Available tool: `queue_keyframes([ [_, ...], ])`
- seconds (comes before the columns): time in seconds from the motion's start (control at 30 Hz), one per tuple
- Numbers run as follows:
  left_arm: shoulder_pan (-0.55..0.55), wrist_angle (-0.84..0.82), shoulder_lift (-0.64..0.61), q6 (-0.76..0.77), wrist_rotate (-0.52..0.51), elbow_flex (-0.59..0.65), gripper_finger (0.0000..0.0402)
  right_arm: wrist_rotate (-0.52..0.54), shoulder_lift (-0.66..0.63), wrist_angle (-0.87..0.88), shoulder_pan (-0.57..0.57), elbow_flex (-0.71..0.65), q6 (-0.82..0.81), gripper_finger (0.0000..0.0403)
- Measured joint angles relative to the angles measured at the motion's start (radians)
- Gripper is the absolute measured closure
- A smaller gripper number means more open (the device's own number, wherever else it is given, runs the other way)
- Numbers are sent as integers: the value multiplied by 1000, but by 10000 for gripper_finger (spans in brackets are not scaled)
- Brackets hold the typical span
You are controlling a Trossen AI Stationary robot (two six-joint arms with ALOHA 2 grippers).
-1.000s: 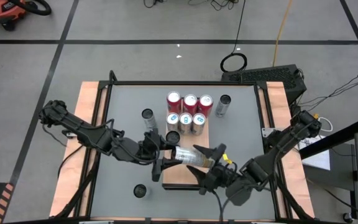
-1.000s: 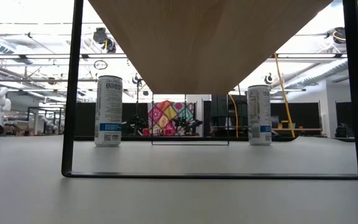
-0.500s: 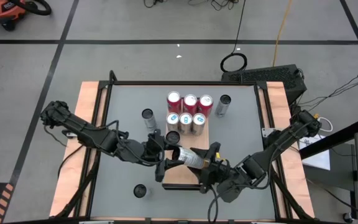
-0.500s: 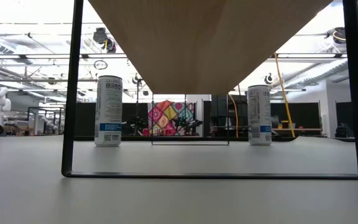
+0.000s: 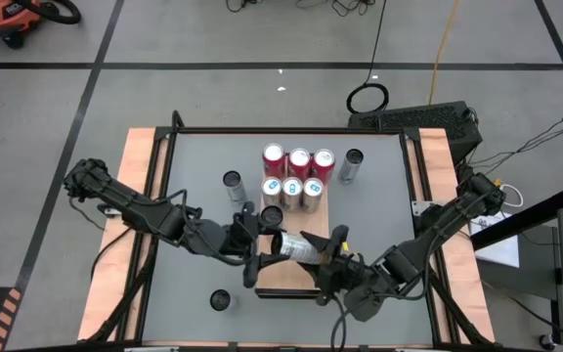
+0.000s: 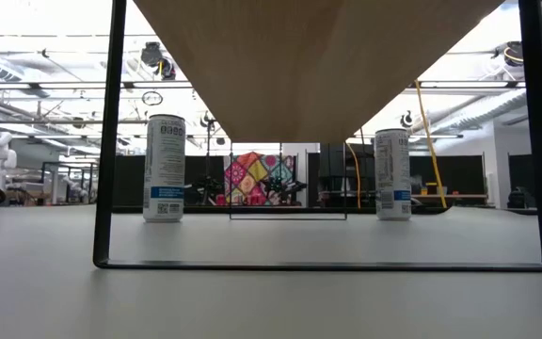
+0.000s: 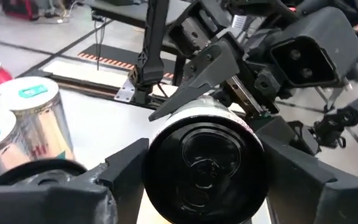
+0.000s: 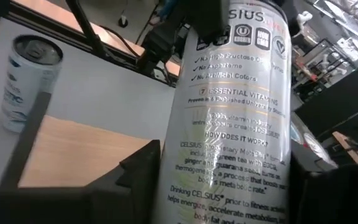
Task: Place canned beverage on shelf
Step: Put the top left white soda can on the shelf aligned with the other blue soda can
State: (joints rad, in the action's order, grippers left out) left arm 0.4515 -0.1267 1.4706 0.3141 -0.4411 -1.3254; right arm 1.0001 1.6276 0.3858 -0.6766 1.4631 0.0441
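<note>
Both arms are on one can (image 5: 299, 247) right now, lying on its side above the near end of the shelf (image 5: 286, 277). My left gripper (image 5: 262, 252) has it by one end: in the left wrist view the can's dark end face sits square between my fingers (image 7: 126, 165), one finger on each side, starting to open. My right gripper (image 5: 332, 250) straddles the other end; in the right wrist view the printed white can wall (image 8: 238, 124) fills the gap between both dark fingers (image 8: 138, 171), but I cannot tell if they actually press it or just flank it (no visible contact line).

Shelf is the wood-grain board running down the middle of the grey table (image 5: 379, 196). At its far end stand six cans in two rows: three red (image 5: 298, 162), three silver (image 5: 290, 192). One dark-topped can (image 5: 272, 215) stands just beside my left gripper, at the shelf's left edge.

Loose cans on the table: one left of the shelf (image 5: 232, 183), one right of the red row (image 5: 352, 162), one near the front left (image 5: 220, 300). Low view shows two white cans (image 6: 165, 168) standing upright on either side of the board.
</note>
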Motion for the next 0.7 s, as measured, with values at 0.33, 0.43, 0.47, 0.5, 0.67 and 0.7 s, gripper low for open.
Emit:
queue_keyframes([
  [0.33, 3, 78, -44, -93, 3, 0, 38, -102, -51, 11, -30, -2, -28, 216],
  [0.43, 18, 119, -61, -167, 3, 0, 28, -188, -89, 17, -32, -2, -2, 217],
  [0.47, 28, 134, -67, -201, 3, 0, 27, -223, -109, 24, -33, -2, 2, 217],
  [0.5, 37, 160, -69, -235, 3, 0, 27, -257, -133, 36, -33, -2, 0, 217],
  [0.67, 87, 248, -79, -380, 3, 0, 27, -364, -260, 119, -33, -20, -38, 215],
  [0.7, 89, 263, -80, -388, 0, 0, 27, -378, -288, 112, -33, -43, -37, 216],
])
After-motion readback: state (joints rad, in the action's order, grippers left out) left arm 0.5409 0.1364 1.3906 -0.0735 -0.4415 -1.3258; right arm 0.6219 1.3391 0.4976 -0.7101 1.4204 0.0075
